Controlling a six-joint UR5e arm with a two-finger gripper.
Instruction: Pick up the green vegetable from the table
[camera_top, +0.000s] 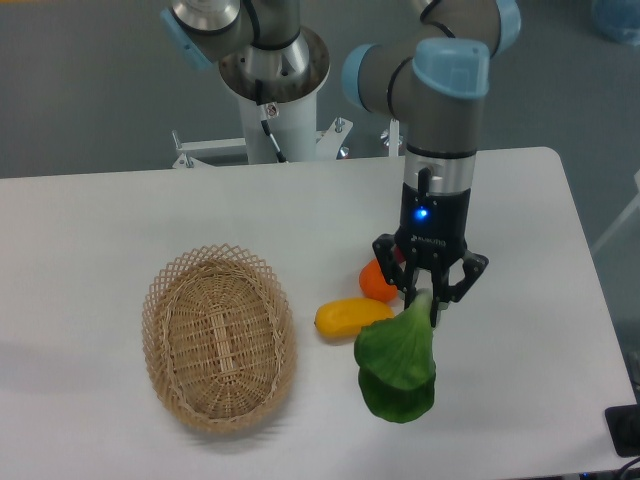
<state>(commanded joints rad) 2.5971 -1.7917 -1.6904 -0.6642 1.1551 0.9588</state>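
The green vegetable (397, 362) hangs leaf-down from my gripper (428, 298), which is shut on its pale stem end. Its broad dark green leaf dangles just above the white table (520, 330), right of the basket, and hides the right end of the yellow vegetable behind it. The arm leans over it.
A wicker basket (219, 335) sits at the left front. A yellow oblong vegetable (345, 317) and an orange round piece (379, 279) lie just left of the gripper. The robot's base column (272, 90) stands behind the table's far edge.
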